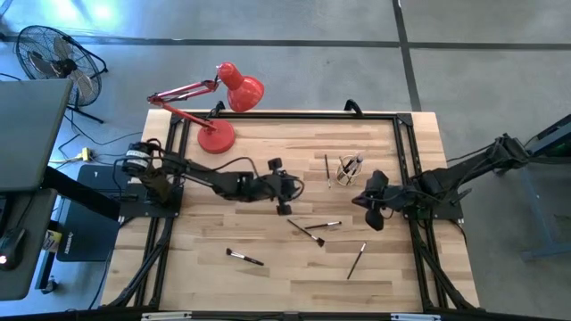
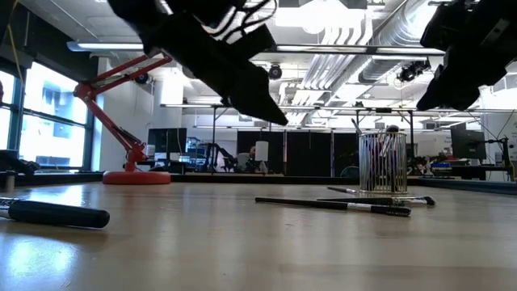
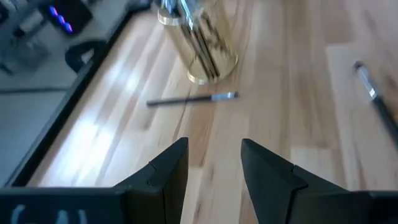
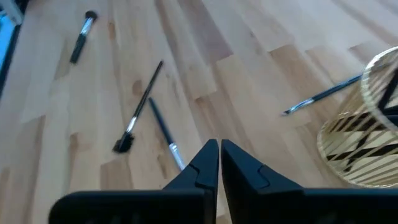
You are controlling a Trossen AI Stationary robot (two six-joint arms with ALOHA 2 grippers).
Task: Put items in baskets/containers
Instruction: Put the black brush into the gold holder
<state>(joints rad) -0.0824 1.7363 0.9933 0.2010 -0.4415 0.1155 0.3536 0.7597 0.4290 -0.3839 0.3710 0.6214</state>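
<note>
- High view: the gold wire cup (image 1: 350,169), brushes inside, stands on the wooden table (image 1: 268,267), between the left hand (image 1: 284,189) and right hand (image 1: 375,210); loose brushes (image 1: 306,232) lie nearer.
- Low view: both hands hang above the table, cut off at the top.
- Left wrist view: fingers (image 3: 168,171) apart, empty; the cup's rim is cropped.
- Right wrist view: fingers (image 4: 199,168) nearly closed, empty.

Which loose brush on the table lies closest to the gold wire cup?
The thin brush just beside the gold wire cup, on the left arm's side. The other loose brushes lie farther off toward the table's front edge.
</note>
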